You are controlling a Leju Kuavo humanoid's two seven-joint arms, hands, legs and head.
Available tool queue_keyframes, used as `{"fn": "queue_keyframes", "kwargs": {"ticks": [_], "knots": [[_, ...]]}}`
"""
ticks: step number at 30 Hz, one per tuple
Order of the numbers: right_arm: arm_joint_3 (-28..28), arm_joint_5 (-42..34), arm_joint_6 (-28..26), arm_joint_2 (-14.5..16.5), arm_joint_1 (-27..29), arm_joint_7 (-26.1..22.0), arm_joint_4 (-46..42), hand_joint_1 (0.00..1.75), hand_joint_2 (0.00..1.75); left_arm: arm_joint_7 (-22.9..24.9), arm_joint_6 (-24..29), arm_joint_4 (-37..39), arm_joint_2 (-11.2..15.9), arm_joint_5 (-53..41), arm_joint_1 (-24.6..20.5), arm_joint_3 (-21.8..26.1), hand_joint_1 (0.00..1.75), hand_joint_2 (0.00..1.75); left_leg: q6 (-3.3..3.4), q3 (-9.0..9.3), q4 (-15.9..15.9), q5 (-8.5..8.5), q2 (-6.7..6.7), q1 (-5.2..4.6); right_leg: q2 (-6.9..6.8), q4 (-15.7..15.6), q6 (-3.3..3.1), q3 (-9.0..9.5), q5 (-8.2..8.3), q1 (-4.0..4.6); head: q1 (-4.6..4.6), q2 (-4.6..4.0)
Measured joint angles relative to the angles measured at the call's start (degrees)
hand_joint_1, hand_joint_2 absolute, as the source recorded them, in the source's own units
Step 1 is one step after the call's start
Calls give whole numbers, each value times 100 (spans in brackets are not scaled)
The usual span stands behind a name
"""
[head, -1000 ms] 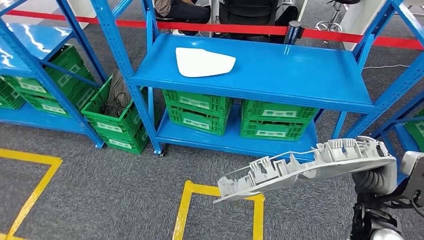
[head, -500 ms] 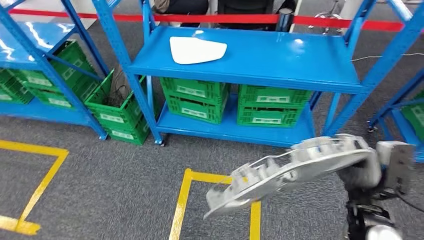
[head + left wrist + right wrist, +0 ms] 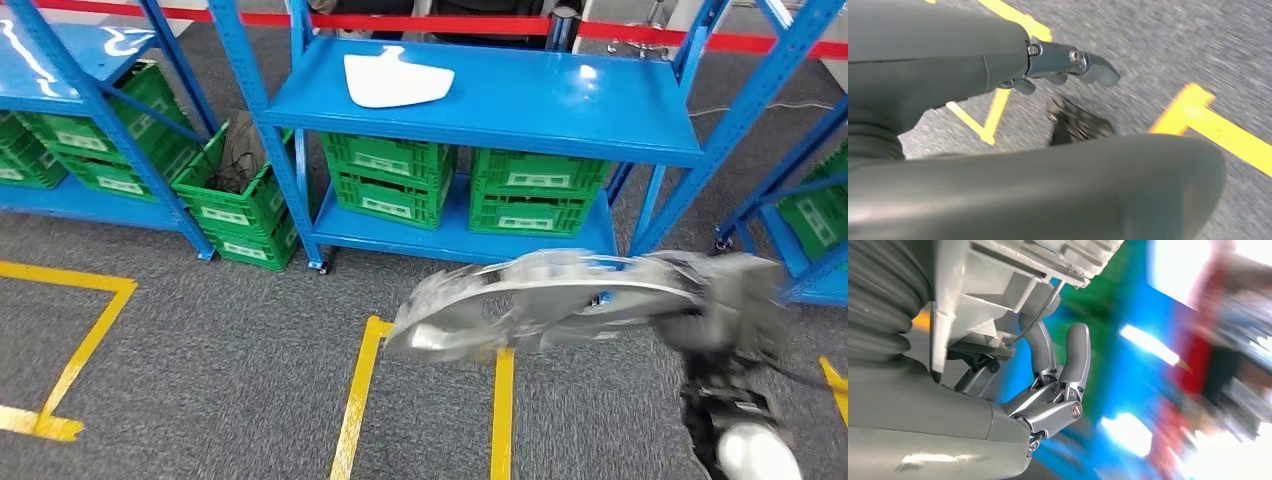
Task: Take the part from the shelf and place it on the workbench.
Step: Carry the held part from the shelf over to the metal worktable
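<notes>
The right hand (image 3: 735,300) is gripping one end of the grey part (image 3: 530,300), fingers (image 3: 1075,357) curling under it, its long axis stretching leftward above the floor.

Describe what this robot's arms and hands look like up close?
The left hand has a smooth grey cover and dark metal fingers joined by small silver screws. The right hand looks alike: a grey ribbed cover, rounded grey fingers on bare metal linkages, and a thin dark cable running beside them.
</notes>
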Motion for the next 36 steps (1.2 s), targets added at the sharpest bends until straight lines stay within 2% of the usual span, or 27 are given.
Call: {"fn": "queue_keyframes", "kwargs": {"ticks": [2,3,4,5,6,7,8,10,12,13,14,17,18,19,20,22,24,25,27,28,29,30,32,33,34,35,36], "knots": [[-606,-897,-499,254,176,-1076,-53,175,175,58,8,0,-13,-23,17,-2,0,0,11,-175,31,118,-9,8,3,719,63,-155,-445,-27,54,0],[-950,-1403,-541,389,277,-1427,-86,175,175,83,8,0,-25,-31,21,-3,0,0,4,-271,63,166,-10,15,4,975,95,-164,-500,-41,71,0],[-1301,-1880,-499,527,390,-1686,-113,175,175,100,7,0,-37,-30,26,-3,0,0,-9,-370,106,208,-12,29,3,1049,129,-92,-437,-54,89,0],[-1648,-2293,-410,668,511,-1872,-129,175,175,121,7,0,-47,-25,32,-3,0,0,-29,-474,162,242,-12,48,0,918,163,75,-304,-73,113,0],[-1982,-2625,-307,805,630,-2004,-138,175,175,138,9,0,-56,-20,37,-3,0,0,-54,-579,235,270,-11,66,-10,597,200,329,-189,-101,142,0],[-2296,-2866,-212,932,732,-2089,-139,175,175,149,17,0,-58,-11,43,-2,0,0,-86,-683,321,288,-10,69,-20,194,231,623,-176,-114,181,0],[-2592,-3037,-129,1046,819,-2142,-140,175,175,156,29,1,-58,-4,47,-2,0,0,-120,-758,396,302,-5,65,-17,-105,217,831,-193,-118,210,0],[-3116,-3215,-13,1261,962,-2195,-132,175,175,155,53,1,-55,5,51,-2,0,0,-177,-831,502,331,1,44,0,-380,129,957,-301,-105,230,0],[-3519,-3257,51,1467,1049,-2209,-110,175,175,153,61,0,-57,12,59,-2,0,0,-222,-862,545,333,1,52,6,-367,3,853,-257,-112,203,0],[-3680,-3244,83,1564,1059,-2212,-102,175,175,153,62,0,-58,16,63,-3,0,0,-247,-907,616,231,1,60,8,-364,-51,817,-214,-112,183,0],[-3802,-3221,115,1648,1053,-2211,-97,175,175,153,64,0,-58,22,66,-3,0,0,-271,-971,777,36,1,68,11,-372,-98,771,-160,-116,161,0],[-4017,-3137,211,1839,1027,-2182,-79,175,175,149,68,-1,-63,57,46,-2,0,0,-321,-1210,1745,-737,0,81,36,-375,-158,611,33,-100,68,0],[-4048,-3113,240,1889,1017,-2173,-65,175,175,147,68,-2,-67,67,36,-2,0,0,-322,-1230,2015,-828,0,82,45,-371,-160,543,106,-89,42,0],[-4066,-3087,273,1935,1006,-2165,-49,175,175,145,66,-3,-72,76,27,-2,0,0,-311,-1174,2127,-798,-1,81,51,-367,-160,465,178,-77,18,0],[-4074,-3045,320,1973,991,-2153,-31,175,175,140,64,-5,-77,84,21,-2,0,0,-284,-1011,2026,-678,-2,78,55,-365,-159,378,246,-63,-1,0],[-4062,-2894,464,2024,949,-2112,3,175,175,122,62,-9,-82,108,7,-2,0,0,-181,-418,1296,-467,-6,50,55,-365,-150,246,365,-43,-24,0],[-3967,-2582,677,2046,863,-2031,26,175,175,84,63,-10,-80,140,-11,0,0,0,-96,116,481,-485,-1,0,46,-385,-111,185,478,-48,-3,0],[-3869,-2389,767,2039,802,-1959,31,175,175,64,63,-10,-78,157,-22,2,0,0,-71,232,259,-513,1,-32,41,-413,-76,174,539,-70,4,0],[-3610,-2064,856,1989,681,-1786,36,175,175,35,64,-11,-81,187,-40,6,0,0,-42,225,104,-406,7,-58,40,-480,1,158,651,-106,-14,0],[-3489,-1975,852,1955,645,-1719,37,175,175,31,64,-11,-84,196,-53,9,0,0,-18,203,53,-318,10,-53,41,-468,28,125,616,-115,-36,0],[-3391,-1926,841,1919,622,-1677,39,175,175,28,64,-12,-88,202,-60,11,0,0,8,158,8,-225,10,-40,42,-367,43,68,467,-112,-31,0],[-3314,-1901,831,1885,602,-1654,40,175,175,28,66,-13,-92,205,-59,16,0,0,26,116,-16,-138,8,-23,41,-148,53,-6,214,-110,-1,0],[-3185,-1881,845,1816,560,-1641,42,175,175,27,68,-13,-99,206,-40,28,0,0,46,-28,13,-5,-2,-24,42,544,81,-159,-340,-106,91,0],[-3115,-1860,883,1786,545,-1645,42,175,175,27,68,-13,-102,207,-27,36,0,0,40,-111,45,55,-3,-25,41,869,99,-189,-470,-106,126,0],[-3033,-1815,939,1758,530,-1653,40,175,175,26,67,-13,-107,208,-19,41,0,0,33,-225,88,109,-1,-23,40,1055,116,-157,-468,-107,148,0],[-2945,-1748,994,1735,507,-1661,35,175,175,25,65,-13,-111,210,-13,45,0,0,20,-344,145,155,4,-19,38,1048,129,-38,-362,-109,166,0],[-2851,-1667,1029,1714,472,-1669,22,175,175,21,62,-13,-117,214,-11,49,0,0,4,-463,214,189,10,-12,33,831,137,177,-220,-113,184,0]]}}
